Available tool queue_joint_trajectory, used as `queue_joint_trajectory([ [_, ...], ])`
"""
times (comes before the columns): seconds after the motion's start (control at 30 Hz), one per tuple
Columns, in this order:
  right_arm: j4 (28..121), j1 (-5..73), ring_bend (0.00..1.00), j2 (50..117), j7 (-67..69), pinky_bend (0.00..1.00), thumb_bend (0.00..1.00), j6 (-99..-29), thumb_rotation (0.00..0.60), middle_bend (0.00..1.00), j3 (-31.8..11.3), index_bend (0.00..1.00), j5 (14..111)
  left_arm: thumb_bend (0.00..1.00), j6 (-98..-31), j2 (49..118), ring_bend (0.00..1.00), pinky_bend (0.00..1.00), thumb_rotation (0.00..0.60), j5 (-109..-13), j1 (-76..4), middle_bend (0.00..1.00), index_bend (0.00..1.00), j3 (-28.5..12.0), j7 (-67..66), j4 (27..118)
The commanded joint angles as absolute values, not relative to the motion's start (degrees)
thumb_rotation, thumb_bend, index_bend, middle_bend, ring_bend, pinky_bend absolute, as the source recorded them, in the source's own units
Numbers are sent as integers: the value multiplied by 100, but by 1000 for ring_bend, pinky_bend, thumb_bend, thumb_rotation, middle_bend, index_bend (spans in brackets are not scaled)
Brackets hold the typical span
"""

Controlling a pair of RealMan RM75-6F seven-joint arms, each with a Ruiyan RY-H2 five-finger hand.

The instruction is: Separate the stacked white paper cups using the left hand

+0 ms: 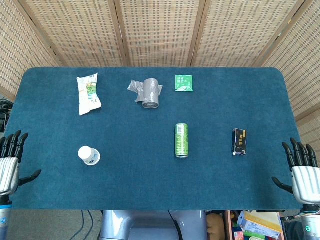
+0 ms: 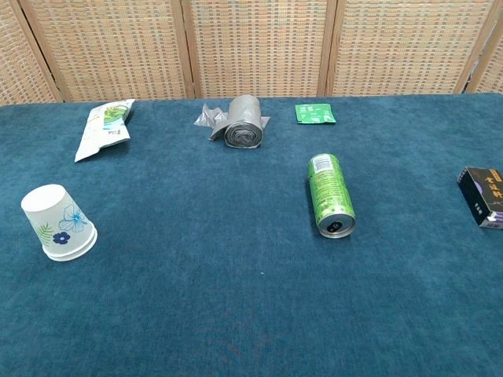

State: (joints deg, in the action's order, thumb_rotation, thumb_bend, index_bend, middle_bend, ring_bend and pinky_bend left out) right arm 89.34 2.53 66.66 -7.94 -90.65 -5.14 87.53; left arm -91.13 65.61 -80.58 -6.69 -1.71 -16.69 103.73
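**A:** Looking at the blue table [image 1: 150, 185], has any of the job been done?

**B:** I'd say none. The white paper cups [image 1: 89, 155] stand upside down, rim on the cloth, at about eight o'clock from the table's middle, and they read as a single stack; I can't make out a seam between them. The left hand [image 1: 10, 162] hangs off the table's nine o'clock edge, fingers spread and holding nothing, well apart from the cups. The right hand [image 1: 302, 172] sits off the three o'clock edge, likewise spread and empty.

**A:** So what remains?

**B:** Everything, by my reading: reach over, grip the stack, pull one cup free.

**A:** Any writing you can read?

**B:** Little. The cups carry a blue flower print with green leaves, no words I can see. The green can [image 2: 330, 195] lying on its side has a white label panel, too small to read. The black carton [image 1: 240, 141] at three o'clock bears gold characters, illegible. The green sachet [image 1: 183, 83] and white snack packet [image 1: 88, 93] at the far side show print, also unreadable. The grey bag roll [image 1: 149, 93] is plain.
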Motion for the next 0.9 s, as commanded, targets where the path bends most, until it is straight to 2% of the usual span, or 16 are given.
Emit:
queue_joint_trajectory([
  [0.03,8946,250,0,6652,-762,0,0,-9064,600,0,-520,0,8742,117,-9052,6553,0,0,600,-8027,-667,0,0,-186,-1672,10382],
  [0.2,8978,245,0,6637,-693,0,0,-9029,600,0,-528,0,8687,117,-8846,6531,0,0,600,-7949,-706,0,0,-211,-1675,10431],
  [0.33,9008,238,0,6629,-666,0,0,-9042,600,0,-547,0,8665,123,-8437,6477,0,0,600,-7793,-877,0,0,-288,-1521,10502],
  [0.6,9023,256,0,6641,-678,0,0,-8963,600,0,-552,0,8601,125,-6944,6399,0,0,600,-7362,-1781,0,0,-601,-1453,10369],
  [0.63,9016,269,0,6651,-709,0,0,-8930,600,0,-549,0,8589,125,-6491,6461,0,0,600,-7142,-2039,0,0,-665,-1504,10355],
  [0.73,9011,286,0,6672,-749,0,0,-8891,600,0,-543,0,8579,125,-5987,6480,0,0,600,-6793,-2336,0,78,-778,-1479,10351],
  [0.8,9004,296,0,6682,-768,0,0,-8866,600,0,-540,0,8574,125,-5793,6512,0,0,600,-6634,-2472,0,177,-812,-1521,10318],
  [0.9,8989,317,0,6696,-782,0,0,-8811,600,0,-542,0,8542,125,-5577,6596,0,0,600,-6328,-2662,0,232,-845,-1670,10293],
])
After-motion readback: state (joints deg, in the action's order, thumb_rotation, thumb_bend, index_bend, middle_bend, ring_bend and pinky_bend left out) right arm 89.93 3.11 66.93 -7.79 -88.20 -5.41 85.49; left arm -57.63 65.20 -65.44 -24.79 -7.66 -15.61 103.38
